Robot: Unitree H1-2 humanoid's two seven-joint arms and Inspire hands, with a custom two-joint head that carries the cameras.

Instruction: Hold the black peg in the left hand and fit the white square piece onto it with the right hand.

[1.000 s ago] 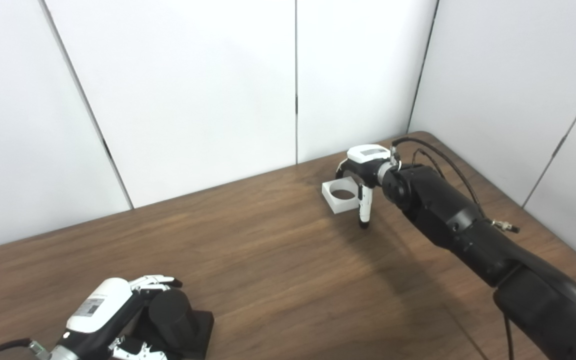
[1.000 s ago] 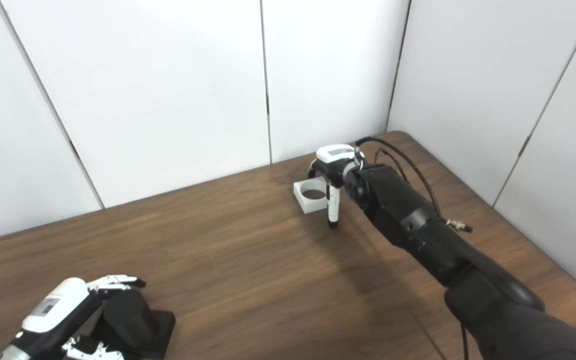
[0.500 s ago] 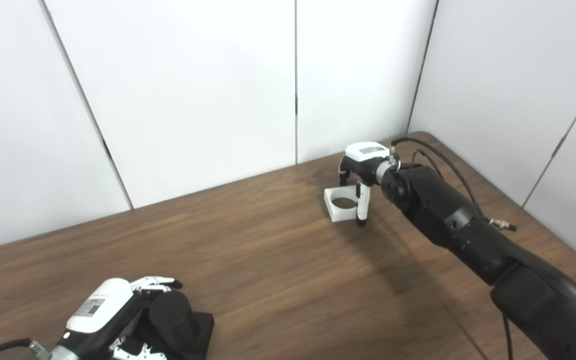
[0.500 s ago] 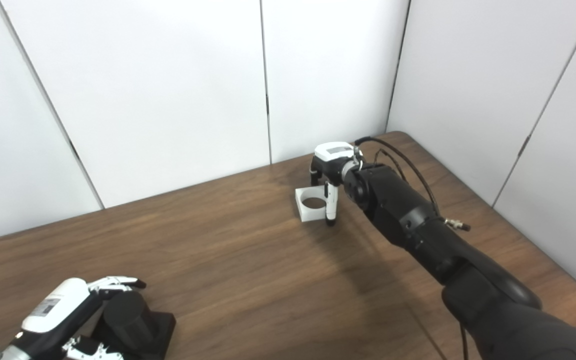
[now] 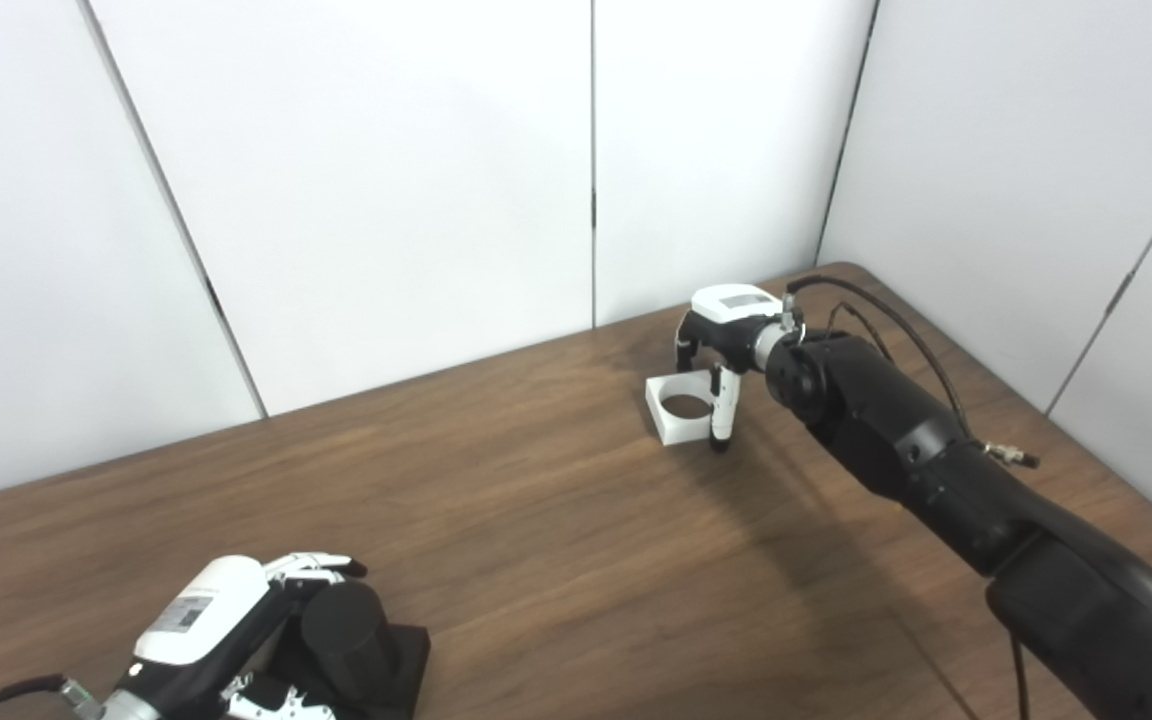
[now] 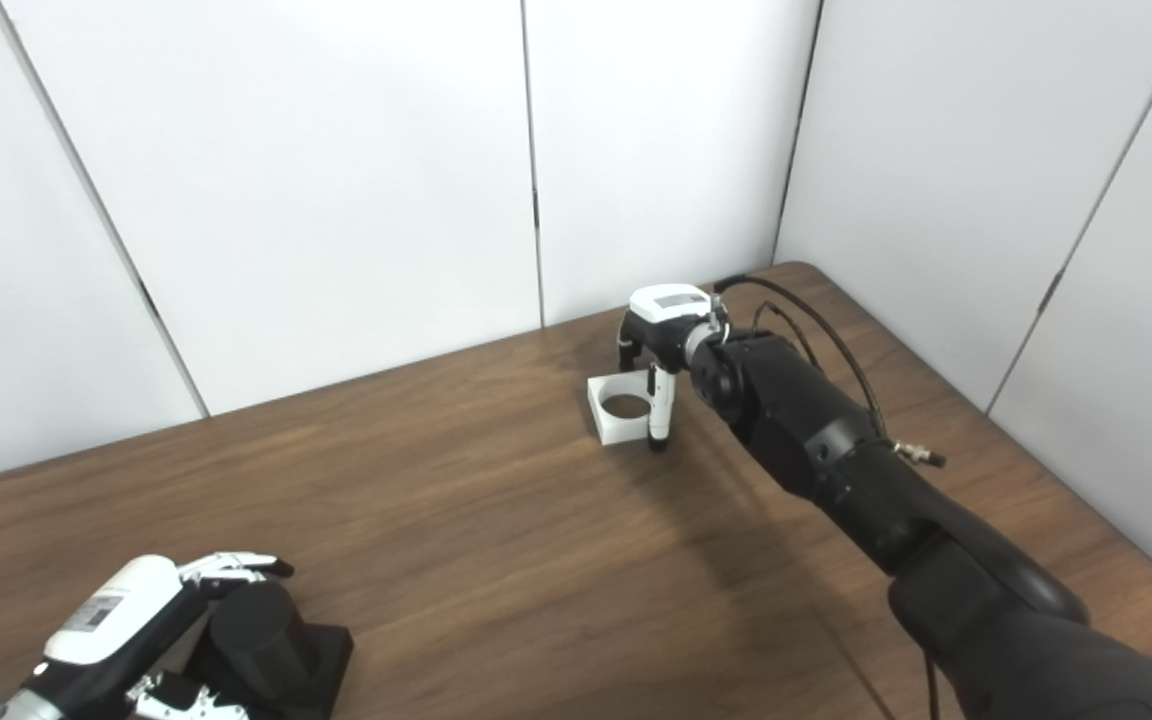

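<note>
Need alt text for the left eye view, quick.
The right hand straddles the white square piece with a round hole at the wooden table's far side. The left hand wraps the black cylindrical peg near the front edge.

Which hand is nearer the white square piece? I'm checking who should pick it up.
Right. The right hand is over the white square piece, its fingers down against it. The left hand is far across the table, wrapped around the black peg.

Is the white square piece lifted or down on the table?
Down: the white square piece lies flat on the table, right hand fingers around it.
</note>
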